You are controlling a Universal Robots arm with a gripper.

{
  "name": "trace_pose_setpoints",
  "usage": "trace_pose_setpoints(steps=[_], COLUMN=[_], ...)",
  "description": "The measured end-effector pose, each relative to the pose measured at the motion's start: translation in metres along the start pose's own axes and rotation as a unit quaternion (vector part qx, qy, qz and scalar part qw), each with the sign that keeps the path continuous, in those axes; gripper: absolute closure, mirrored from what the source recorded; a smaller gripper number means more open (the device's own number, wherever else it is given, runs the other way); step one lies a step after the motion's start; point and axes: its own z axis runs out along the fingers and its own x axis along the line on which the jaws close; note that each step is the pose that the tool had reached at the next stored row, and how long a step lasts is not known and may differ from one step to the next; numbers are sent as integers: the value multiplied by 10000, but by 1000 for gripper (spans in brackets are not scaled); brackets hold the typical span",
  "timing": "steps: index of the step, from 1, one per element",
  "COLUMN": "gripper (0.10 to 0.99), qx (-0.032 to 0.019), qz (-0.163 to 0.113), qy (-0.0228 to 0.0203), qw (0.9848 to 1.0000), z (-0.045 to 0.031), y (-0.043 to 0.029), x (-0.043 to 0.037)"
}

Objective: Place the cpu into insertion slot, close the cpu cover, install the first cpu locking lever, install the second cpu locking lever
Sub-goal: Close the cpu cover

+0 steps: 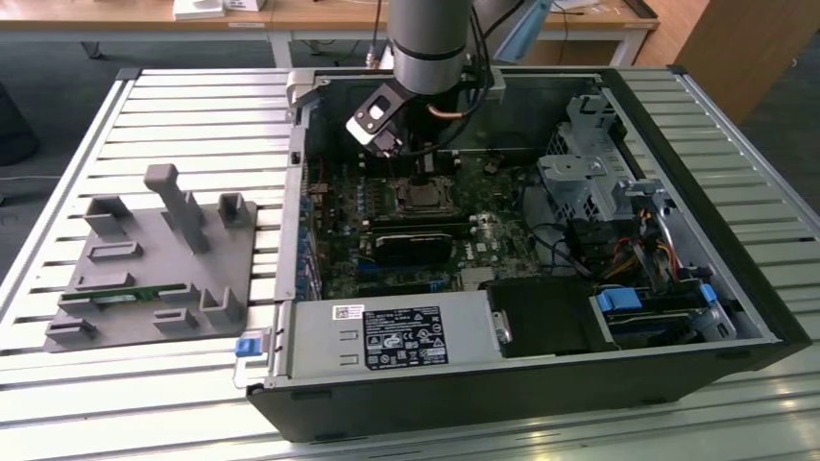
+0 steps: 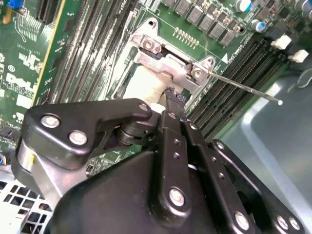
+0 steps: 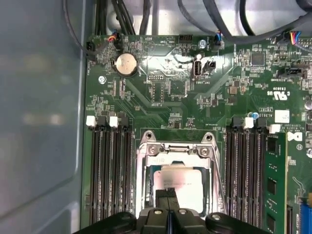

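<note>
Hand point(image 3: 167, 196) pinched narrow, black tips over matte silver cpu point(image 3: 185, 181) w/in shiny steel cpu cover point(image 3: 145, 170).

Straight above the cpu cover point(image 3: 178, 150) I've got open room. Memory slots point(image 3: 109, 170) flank it on both sides, with a memory stick point(image 3: 274, 185) upright just past one bank. Thin lever point(image 2: 243, 87) sticks out sideways off the cover's corner. Case wall point(image 3: 39, 122) near on one flank; cables point(image 3: 146, 14) crowd past the motherboard point(image 3: 170, 97) edge.
</note>
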Motion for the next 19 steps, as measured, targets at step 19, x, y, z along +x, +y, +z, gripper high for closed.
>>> trace_pose_setpoints(steps=[19], gripper=[980], qx=[1], qz=[-1], qy=[-10], qw=[10000], z=[119], y=[-109], x=[-8])
